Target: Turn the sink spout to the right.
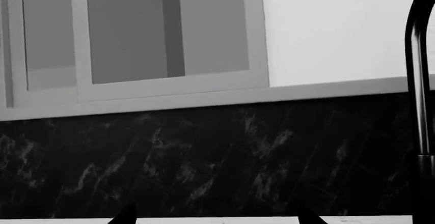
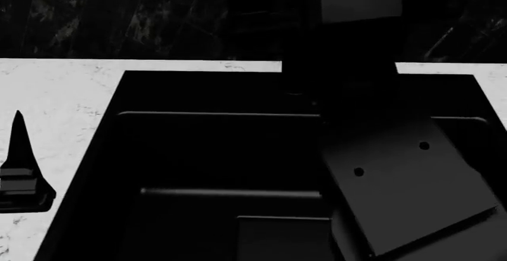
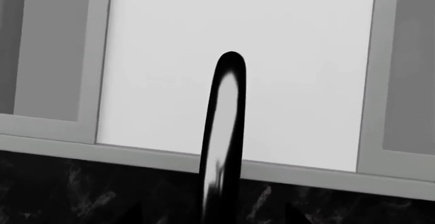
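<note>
The slim glossy metal tubular sink spout [image 3: 221, 147] rises as an upright post in the right wrist view, its long axis close to vertical with a slight lean, and its rounded top bend stands against the pale wall panel [image 3: 238, 40] between two grey-framed windows. From this angle the arm shows end-on, so which way its outlet points cannot be told. In the left wrist view the same spout [image 1: 420, 81] stands at the picture's edge, a thin vertical tube curving over at its top and running out of frame; its base collar is cut off below. It stands in front of the black marbled backsplash [image 1: 204, 168], under the light grey window sill [image 1: 204, 99].

In the head view the spout cannot be made out: the far middle of the deep black sink basin [image 2: 198, 154] is covered by the dark, boxy right arm [image 2: 396, 184], which reaches toward the back wall. The right gripper [image 3: 212, 215] shows only as two dark finger tips, one on either side of the post; they stand apart from the tube, not closed on it. The left gripper [image 1: 214, 218] hangs over the white speckled countertop [image 2: 56, 95] left of the basin, its two tips set wide with nothing between them.
</note>
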You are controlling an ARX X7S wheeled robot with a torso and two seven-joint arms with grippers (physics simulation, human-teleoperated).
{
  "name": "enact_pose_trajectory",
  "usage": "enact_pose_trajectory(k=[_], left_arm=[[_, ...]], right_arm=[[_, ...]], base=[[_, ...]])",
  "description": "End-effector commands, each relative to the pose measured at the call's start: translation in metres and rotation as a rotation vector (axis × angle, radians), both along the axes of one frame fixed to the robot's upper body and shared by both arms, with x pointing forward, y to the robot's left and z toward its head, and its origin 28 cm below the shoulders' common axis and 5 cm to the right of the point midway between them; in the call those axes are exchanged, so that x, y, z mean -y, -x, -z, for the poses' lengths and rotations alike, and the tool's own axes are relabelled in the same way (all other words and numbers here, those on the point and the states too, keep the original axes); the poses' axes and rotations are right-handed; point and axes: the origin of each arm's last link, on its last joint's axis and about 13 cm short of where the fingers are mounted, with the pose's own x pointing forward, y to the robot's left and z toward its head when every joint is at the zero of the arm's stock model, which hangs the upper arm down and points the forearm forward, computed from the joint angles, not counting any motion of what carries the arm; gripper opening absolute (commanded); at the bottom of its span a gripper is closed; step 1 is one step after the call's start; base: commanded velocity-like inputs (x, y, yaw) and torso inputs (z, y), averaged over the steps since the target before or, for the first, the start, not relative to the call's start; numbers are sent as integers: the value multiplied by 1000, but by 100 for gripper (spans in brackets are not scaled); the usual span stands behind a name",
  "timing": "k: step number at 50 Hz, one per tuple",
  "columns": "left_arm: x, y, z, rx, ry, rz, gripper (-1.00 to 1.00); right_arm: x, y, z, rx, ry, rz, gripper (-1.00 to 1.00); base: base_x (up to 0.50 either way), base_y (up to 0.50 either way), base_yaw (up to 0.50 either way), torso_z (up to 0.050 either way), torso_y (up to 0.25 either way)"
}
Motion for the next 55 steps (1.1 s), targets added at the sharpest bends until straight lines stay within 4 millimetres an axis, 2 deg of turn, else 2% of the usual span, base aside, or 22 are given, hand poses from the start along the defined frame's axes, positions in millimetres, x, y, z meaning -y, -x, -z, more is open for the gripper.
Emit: enact_pose_trajectory(k=[1, 10, 35, 55], left_arm=[[1, 3, -2, 18, -26, 5, 100], [1, 3, -1, 18, -34, 6, 100], [2, 3, 0, 16, -39, 13, 100], [3, 4, -1, 23, -57, 11, 100]], right_arm=[[0, -14, -8, -5, 7, 9, 100], [-2, -27, -17, 8, 2, 1, 100], [2, -66, -14, -21, 1, 15, 100], [14, -73, -11, -41, 15, 78, 100]], base=[[0, 0, 0, 0, 0], [0, 0, 0, 0, 0], [0, 0, 0, 0, 0], [0, 0, 0, 0, 0]])
